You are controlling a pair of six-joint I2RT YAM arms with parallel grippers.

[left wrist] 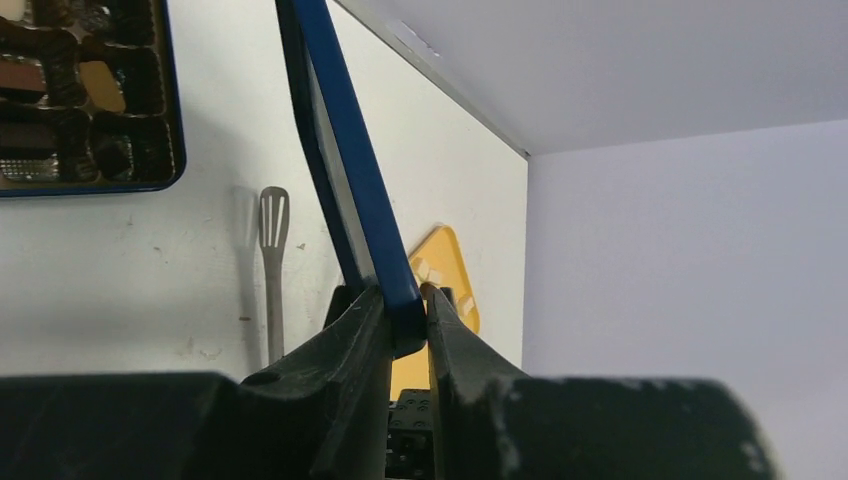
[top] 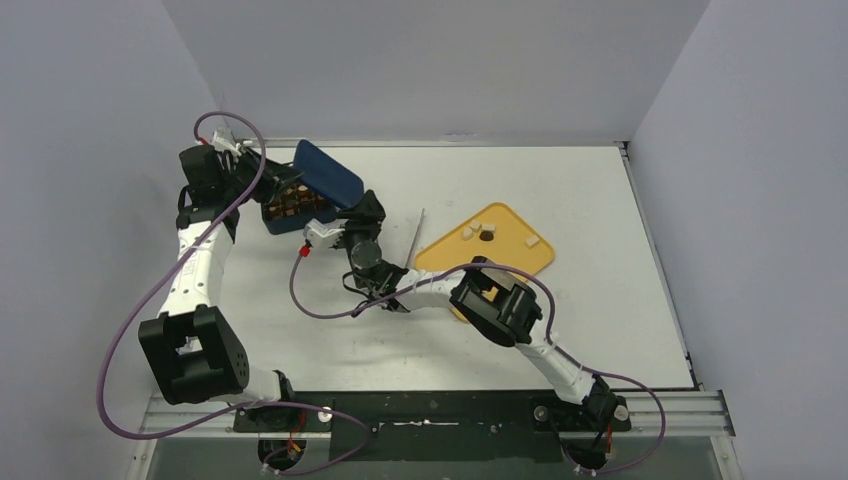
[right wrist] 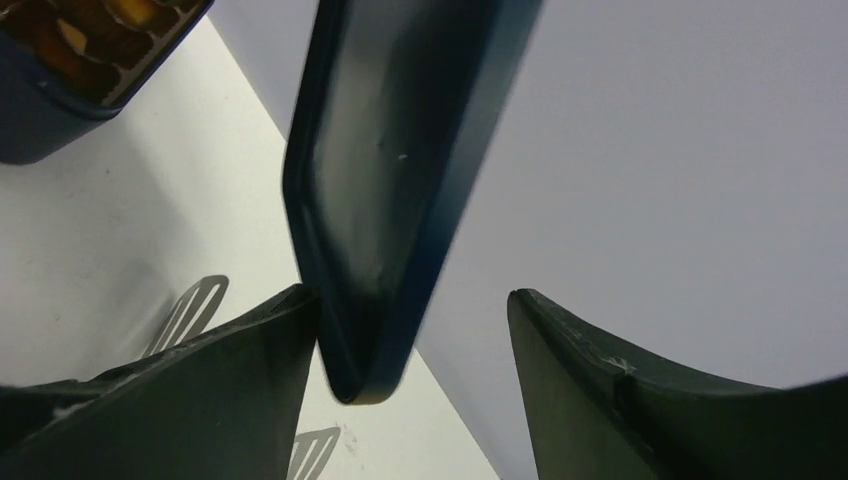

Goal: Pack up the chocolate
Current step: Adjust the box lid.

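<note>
Chocolate (top: pixel 291 205) fills the compartments of an open blue box (top: pixel 283 227) near the far left corner of the table (top: pixel 600 320). A few loose pieces (top: pixel 467 232), cream ones and a dark one, lie on the yellow tray (top: pixel 520 262) toward the table's middle. The metal tongs (top: pixel 417 236) lie between box and tray.

Just right of the box, the blue lid (top: pixel 330 172) is held up off the table and tilted on edge. Its long axis runs from far left to near right. The left gripper (left wrist: pixel 404 308) is clamped on one rim of the lid. The right gripper (right wrist: pixel 412 300) stands with its jaws parted around the opposite end, one finger touching the lid's face and the other well clear, so it grips nothing.

The lid appears to hang from the left arm alone. The box sits below it and toward the table's left edge, on that arm's side. Covering the box would likely mean tipping the lid flat and carrying it leftward. The loose pieces lie the other way, past the tongs and nearer the right arm.
</note>
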